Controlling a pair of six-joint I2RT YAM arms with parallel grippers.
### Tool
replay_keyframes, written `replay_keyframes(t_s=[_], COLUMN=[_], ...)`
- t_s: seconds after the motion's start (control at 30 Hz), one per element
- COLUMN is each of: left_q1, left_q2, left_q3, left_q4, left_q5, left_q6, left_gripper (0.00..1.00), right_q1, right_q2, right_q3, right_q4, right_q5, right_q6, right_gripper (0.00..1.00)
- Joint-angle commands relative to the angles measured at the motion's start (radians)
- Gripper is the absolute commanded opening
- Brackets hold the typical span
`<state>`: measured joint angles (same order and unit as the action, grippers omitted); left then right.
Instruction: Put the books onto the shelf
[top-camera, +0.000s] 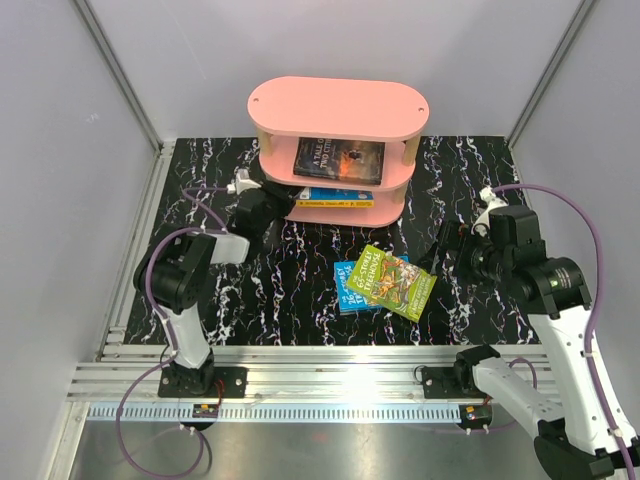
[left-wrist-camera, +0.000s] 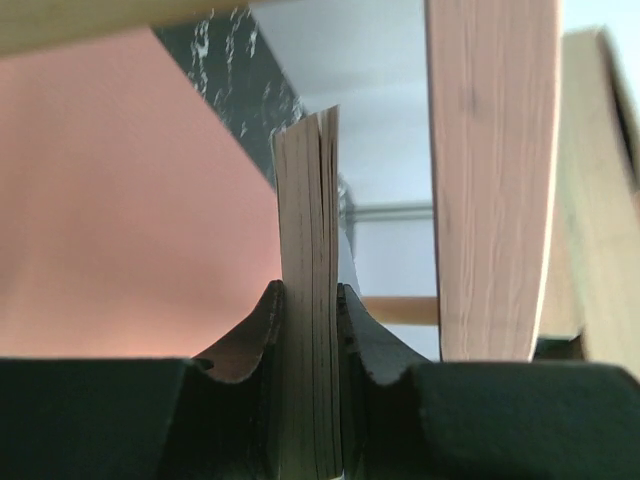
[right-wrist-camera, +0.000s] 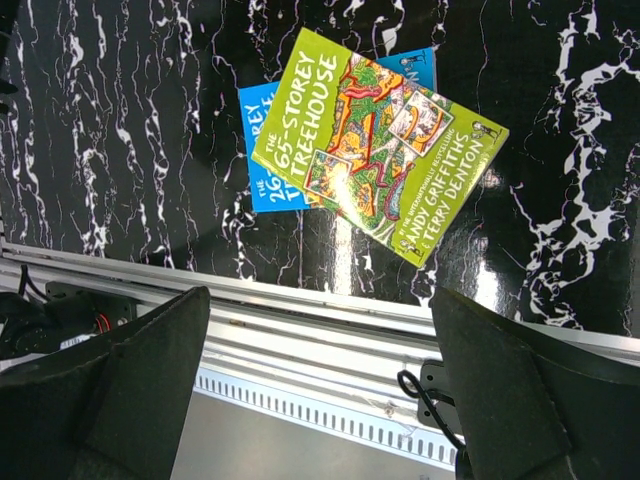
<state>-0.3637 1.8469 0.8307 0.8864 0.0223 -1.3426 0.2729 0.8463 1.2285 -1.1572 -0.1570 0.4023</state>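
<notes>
- The pink shelf (top-camera: 338, 108) stands at the far middle of the black marbled table (top-camera: 250, 290).
- Its oval boards are stacked on light wooden posts (left-wrist-camera: 490, 180).
- A dark book (top-camera: 338, 160) with an orange-lit cover lies flat on the shelf's middle board, with its cover facing up.
- A blue book (top-camera: 335, 196) lies on the lowest board, with its long edge facing the arms.
- The left gripper (top-camera: 263, 192) reaches in at the shelf's left end, at the level of that lowest board.
- In the left wrist view its fingers (left-wrist-camera: 250, 340) are clenched on a thin paperback, pressing on both sides of the pale page edge (left-wrist-camera: 305, 200).
- In that view a pink board fills one side and the edge of another shelf board stands on the other.
- From above, the gripped paperback appears to be the blue book on the lowest board, though the wrist view shows no cover to confirm it.
- A green book (top-camera: 398, 282) titled "The 65-Storey Treehouse" lies cover up and at an angle on the table, in front of the shelf and apart from it.
- It rests on a second blue book (top-camera: 350, 290) and covers most of it, so that only the left part and one corner show.
- The right gripper (right-wrist-camera: 330, 390) hangs over the table to the right of that pair.
- Its fingers (right-wrist-camera: 130, 380) are spread wide and hold nothing.
- A metal rail (top-camera: 330, 370) runs along the table's near edge, where both arms are bolted.
</notes>
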Motion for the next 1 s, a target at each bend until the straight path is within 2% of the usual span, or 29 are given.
replay_keyframes(t_s=[0.0,0.13,0.23,0.27,0.4,0.5,0.97], left_q1=[-0.012,-0.011,-0.014,-0.014,-0.014,-0.012,-0.003], left_q2=[-0.026,0.034,0.075,0.084,0.110,0.117,0.089], left_q3=[0.131,0.174,0.225,0.246,0.286,0.304,0.298], left_q4=[0.097,0.019,-0.062,-0.084,-0.187,-0.273,-0.572], left_q5=[0.102,0.155,0.180,0.182,0.144,0.098,-0.008], left_q6=[0.095,0.135,0.183,0.207,0.263,0.287,0.312], left_gripper=[0.00,0.06,0.20,0.31,0.47,0.52,0.56], right_q1=[0.003,0.003,0.003,0.003,0.003,0.003,0.003], right_q2=[0.007,0.016,0.020,0.020,0.027,0.028,0.040], right_q3=[0.017,0.006,0.002,0.002,0.000,0.000,-0.015], right_q4=[0.022,0.033,0.036,0.036,0.033,0.028,0.033], right_q5=[0.020,0.016,0.013,0.011,0.014,0.014,0.004], right_q6=[-0.020,-0.017,-0.017,-0.017,-0.022,-0.025,-0.010], right_gripper=[1.00,1.00,1.00,1.00,1.00,1.00,1.00])
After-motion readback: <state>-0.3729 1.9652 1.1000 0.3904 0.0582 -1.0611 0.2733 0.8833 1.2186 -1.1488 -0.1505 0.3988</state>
